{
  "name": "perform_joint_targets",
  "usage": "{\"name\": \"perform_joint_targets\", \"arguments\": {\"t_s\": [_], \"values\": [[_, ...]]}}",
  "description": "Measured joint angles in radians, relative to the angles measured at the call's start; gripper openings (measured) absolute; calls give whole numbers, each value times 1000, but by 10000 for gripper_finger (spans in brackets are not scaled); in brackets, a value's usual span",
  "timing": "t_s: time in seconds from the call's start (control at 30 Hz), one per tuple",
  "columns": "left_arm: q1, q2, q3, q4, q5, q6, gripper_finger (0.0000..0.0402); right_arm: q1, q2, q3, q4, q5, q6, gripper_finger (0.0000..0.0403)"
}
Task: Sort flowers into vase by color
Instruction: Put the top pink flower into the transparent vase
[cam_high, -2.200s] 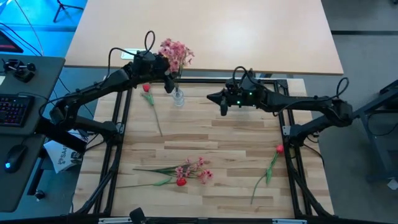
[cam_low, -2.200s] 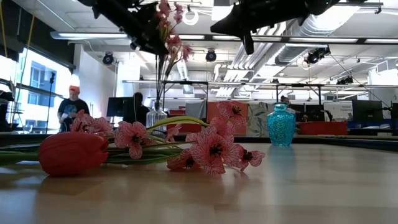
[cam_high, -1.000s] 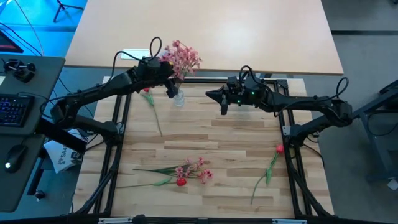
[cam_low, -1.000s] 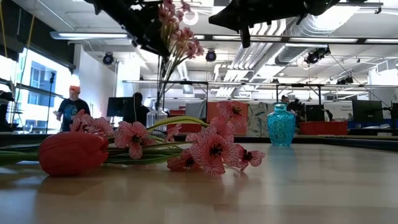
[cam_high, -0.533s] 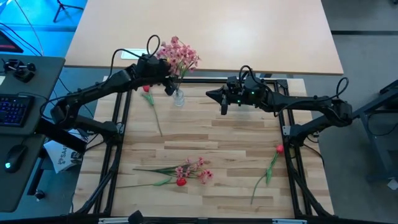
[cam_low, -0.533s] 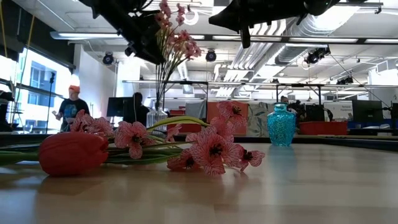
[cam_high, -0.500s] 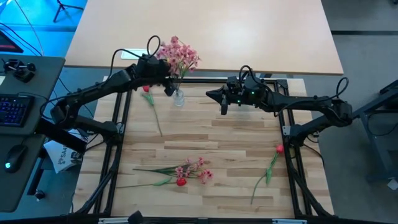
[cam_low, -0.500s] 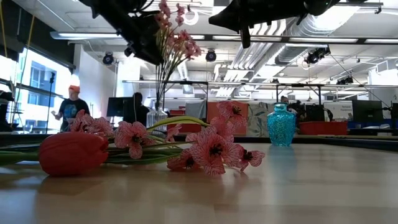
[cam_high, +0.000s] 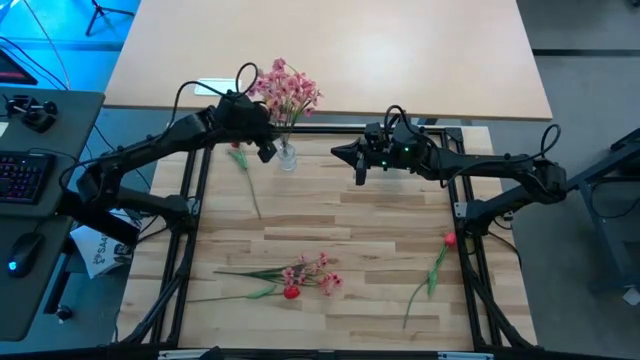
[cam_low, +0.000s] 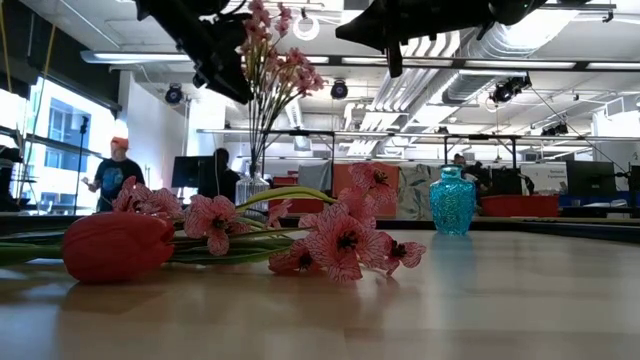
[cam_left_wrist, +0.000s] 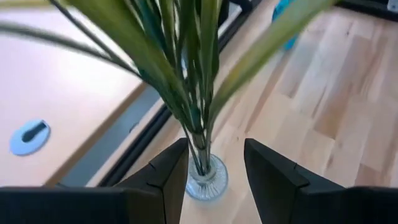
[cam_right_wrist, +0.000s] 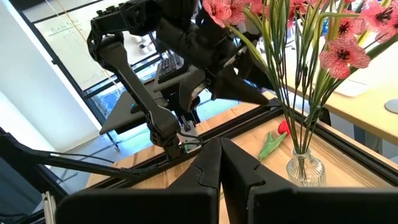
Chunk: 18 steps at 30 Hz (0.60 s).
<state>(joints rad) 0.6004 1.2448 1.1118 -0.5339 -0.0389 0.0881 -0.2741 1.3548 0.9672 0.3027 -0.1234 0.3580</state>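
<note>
At far left, the left pincer (cam_high: 263, 148) is hanging open just beside the clear vase (cam_high: 287, 157) holding the pink sprays (cam_high: 286, 88), judging by which fetching another desk-lying pink spray (cam_high: 308, 272) comes next, while the right pincer (cam_high: 360, 172) is waiting closed.

Wood-plank counter (cam_high: 350, 225): clear vase (cam_high: 287, 157) w/ pink sprays at far edge, red tulip (cam_high: 243, 165) beside it, mixed pink/red stems (cam_high: 290, 275) near front, red tulip (cam_high: 436, 262) right.
</note>
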Motion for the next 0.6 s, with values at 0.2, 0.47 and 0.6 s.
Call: {"name": "perform_joint_targets", "arguments": {"t_s": [0.2,0.47,0.6], "values": [[0,-18,0,16,-35,11,138,0,0,0,-6,0,-1,0],[-24,-18,0,46,-53,60,12,0,0,0,-29,0,-24,0],[-23,-10,0,106,-62,66,5,0,0,0,-34,0,-26,0]]}}
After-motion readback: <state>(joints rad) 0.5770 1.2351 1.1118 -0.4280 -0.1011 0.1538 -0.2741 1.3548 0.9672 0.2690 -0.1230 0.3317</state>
